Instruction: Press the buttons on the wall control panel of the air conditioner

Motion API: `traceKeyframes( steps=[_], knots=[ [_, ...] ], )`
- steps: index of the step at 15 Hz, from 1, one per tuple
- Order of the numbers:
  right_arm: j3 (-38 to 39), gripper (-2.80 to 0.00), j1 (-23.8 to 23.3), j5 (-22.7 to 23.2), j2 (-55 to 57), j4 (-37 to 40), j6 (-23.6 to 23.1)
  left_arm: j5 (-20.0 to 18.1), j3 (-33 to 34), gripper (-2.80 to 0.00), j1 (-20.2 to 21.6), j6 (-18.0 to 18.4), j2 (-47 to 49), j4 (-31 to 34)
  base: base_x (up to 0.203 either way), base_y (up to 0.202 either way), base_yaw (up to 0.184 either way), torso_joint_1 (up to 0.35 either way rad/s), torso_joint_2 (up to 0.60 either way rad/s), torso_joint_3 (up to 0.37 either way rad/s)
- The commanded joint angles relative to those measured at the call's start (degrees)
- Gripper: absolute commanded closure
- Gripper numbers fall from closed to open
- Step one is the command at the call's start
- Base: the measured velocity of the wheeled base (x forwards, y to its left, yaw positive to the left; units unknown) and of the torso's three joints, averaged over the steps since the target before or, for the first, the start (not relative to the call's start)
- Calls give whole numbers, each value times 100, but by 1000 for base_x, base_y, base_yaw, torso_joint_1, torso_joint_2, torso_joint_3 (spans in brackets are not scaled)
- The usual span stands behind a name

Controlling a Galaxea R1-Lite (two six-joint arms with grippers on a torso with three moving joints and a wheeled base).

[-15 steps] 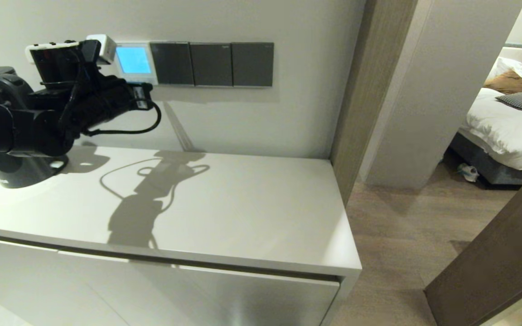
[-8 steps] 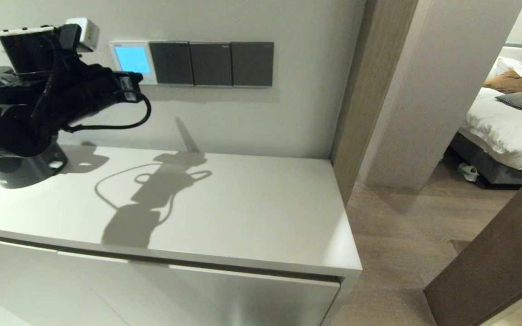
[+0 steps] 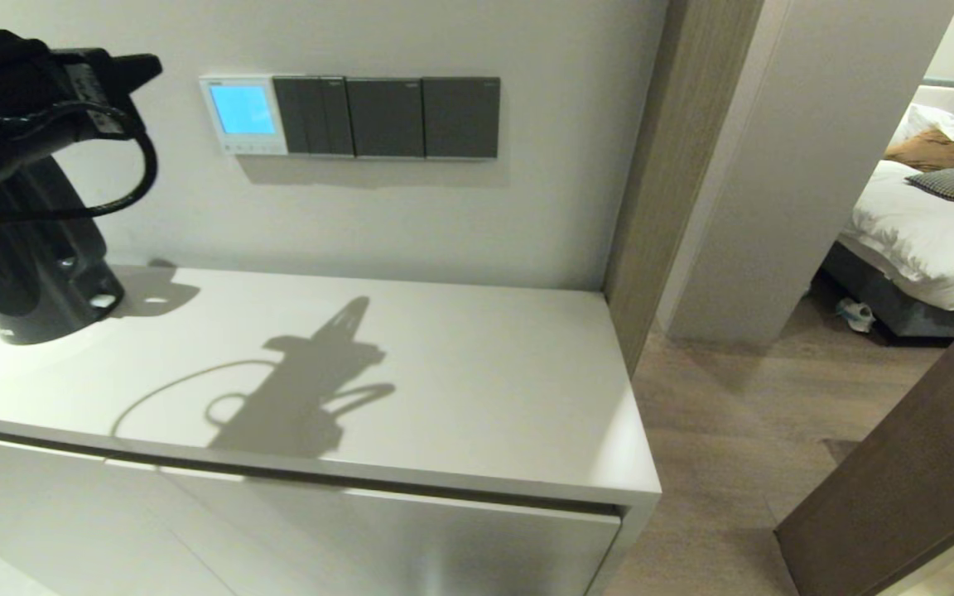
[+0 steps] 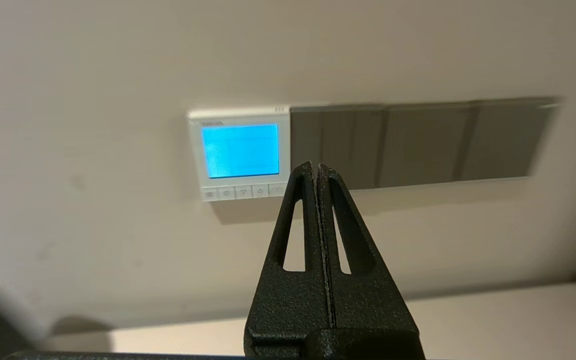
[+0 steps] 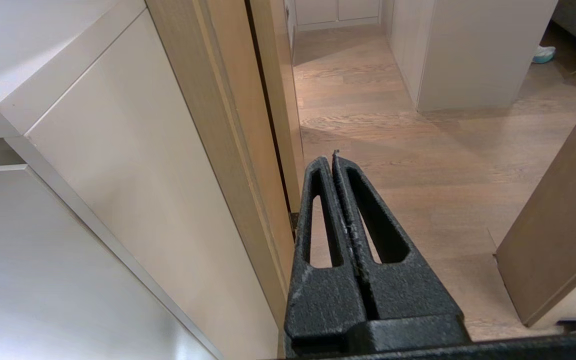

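The small square white plastic air conditioner's wall control panel [image 3: 243, 114] hangs on the pale wall above the far edge of the white counter [image 3: 460, 389], toward the counter's far left corner, its rectangular screen glowing blue. No digits can be read on the screen in either view. Along its bottom strip runs the row of tiny white-grey buttons [image 4: 242, 191]; in the left wrist view five keys show, and the tip of the left gripper [image 4: 316, 170] is just right of the row. In the head view the keys are too small to tell apart. Just beside the panel, touching its edge, sit three dark grey switch plates [image 3: 386, 117] in a line.

The left gripper's two black fingers are pressed together with no gap and nothing between them. It hangs apart from the wall, pointing at it near the seam between the panel and the first grey plate. In the head view the black left arm [image 3: 21, 116] with its looping cable shows, cut off by the picture's edge near the counter's far left corner; the fingers themselves point right, toward the panel.

The right gripper [image 5: 334, 160] is pressed together on nothing, low beside the counter's right side, over the wooden floor [image 5: 418, 150].
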Motion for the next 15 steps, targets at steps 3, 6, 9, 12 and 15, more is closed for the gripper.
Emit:
traceKeyframes(
  steps=[3,6,9,12,15],
  knots=[
    [9,0,2,-1,8,1,0,-5,1070,0,186,74,-2336,401,0,0,0,0,0,0],
    [9,0,2,-4,8,1,0,-5,2185,0,608,97,-3752,679,0,0,0,0,0,0],
    [9,0,2,1,8,1,0,-1,3423,0,876,87,-4651,791,0,0,0,0,0,0],
    [9,0,2,2,8,1,0,271,4362,0,925,77,-5234,813,0,0,0,0,0,0],
    [9,0,2,4,8,1,0,581,4965,0,931,81,-5801,888,0,0,0,0,0,0]
  ],
)
